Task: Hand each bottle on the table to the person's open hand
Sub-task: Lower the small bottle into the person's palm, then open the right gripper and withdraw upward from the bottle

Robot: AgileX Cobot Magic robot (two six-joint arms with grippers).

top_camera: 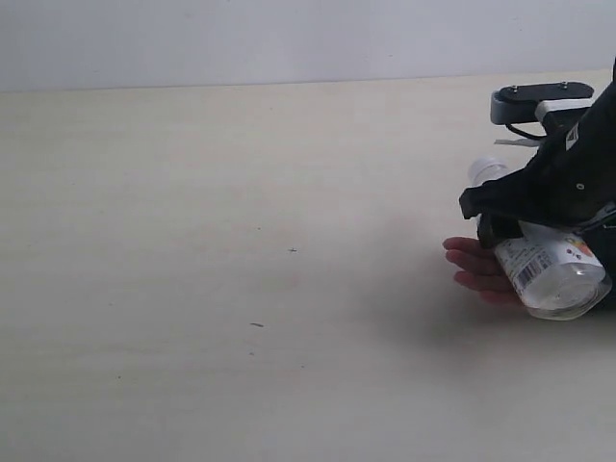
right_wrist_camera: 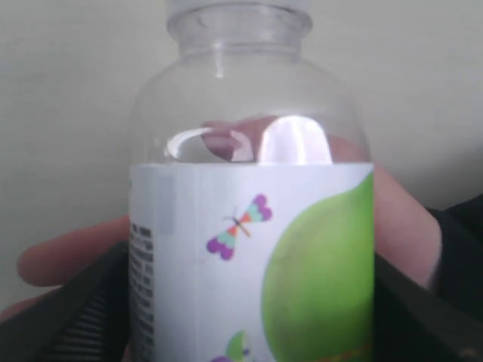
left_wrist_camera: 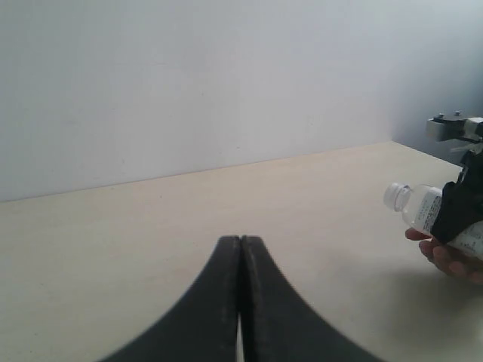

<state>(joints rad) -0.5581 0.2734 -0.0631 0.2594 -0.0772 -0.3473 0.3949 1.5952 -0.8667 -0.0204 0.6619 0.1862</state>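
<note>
- Closest to its own camera, the left gripper has its two black fingers pressed flat together, clenched on nothing.
- In the exterior view the near stretch of the beige wood-grain table is bare apart from a tiny dark speck toward 7 o'clock from the middle.
- At 3 o'clock in that view the person's hand is open and palm up, with its fingers pointing toward 9 o'clock. Whether it rests on the tabletop or hovers just over it cannot be told.
- The small clear bottle lies tilted across that palm, its base toward 4 o'clock and nearer the camera, its white cap toward 11 o'clock and farther off.
- Its label is white with a large green shape, a small butterfly and a barcode.
- The right gripper grasps the bottle, one black jaw against each side of the label. The person's fingers curl behind the bottle and show pink through its clear shoulder.
- Farther back, at 2 o'clock, a grey bracket juts from the right arm.
- A pale, blank wall runs across 12 o'clock behind the table's far edge.
</note>
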